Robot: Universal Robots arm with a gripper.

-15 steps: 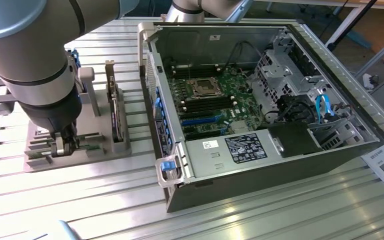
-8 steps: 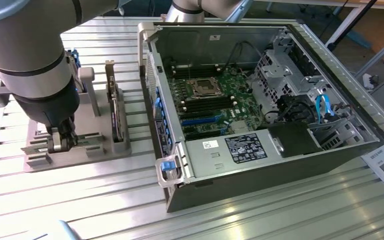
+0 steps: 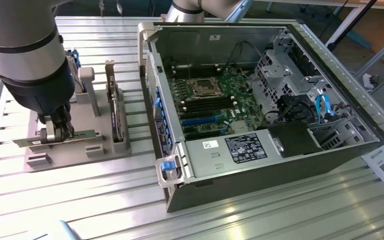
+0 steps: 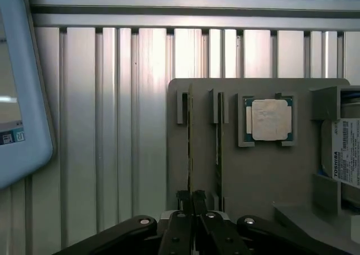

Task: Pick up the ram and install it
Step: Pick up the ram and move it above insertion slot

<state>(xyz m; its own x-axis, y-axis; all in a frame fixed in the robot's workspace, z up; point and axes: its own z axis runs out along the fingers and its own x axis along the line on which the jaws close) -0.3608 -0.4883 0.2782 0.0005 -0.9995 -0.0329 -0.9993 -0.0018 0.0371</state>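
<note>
1. Robot arm (image 3: pixel 25 55) sits closest to the exterior camera. It bulks over the grey fixture (image 3: pixel 72 152), wrist pointed down into it.
2. Slatted aluminium table (image 3: pixel 78 205) lies under the fixture and carries everything else noted.
3. Open PC case (image 3: pixel 245 186) stands on the exterior view's right of the fixture, close by but not touching. Its side panel is off and the interior faces up.
4. Motherboard (image 3: pixel 219 112) sits inside that case, across from the fixture. The processor socket (image 3: pixel 202 86) is flanked by black memory slots (image 3: pixel 205 103), and I see no stick seated in them. Judged from that, the install is not done.
5. Fixture contents, wrist view:
   - a Toshiba-labelled drive (image 4: pixel 344 153) at one edge
   - a square processor chip (image 4: pixel 270 120) in its own pocket
   - a second thin board (image 4: pixel 218 137) on edge in a slot
6. Gripper (image 4: pixel 191 197) is down at the fixture with the jaws pinched together on a thin board edge. No gap is visible between the pads and the board.
7. Ram (image 4: pixel 190 142) is held on edge above its empty fixture slot just beside the second thin board.
   - It runs straight out from between the jaws, and its far end is clear of the fixture's notch.
   - It looks gripped and lifted out of its slot.
   - Progress: the grasp looks made. The lift has begun; the carry to the case and the seating are not yet done.
</note>
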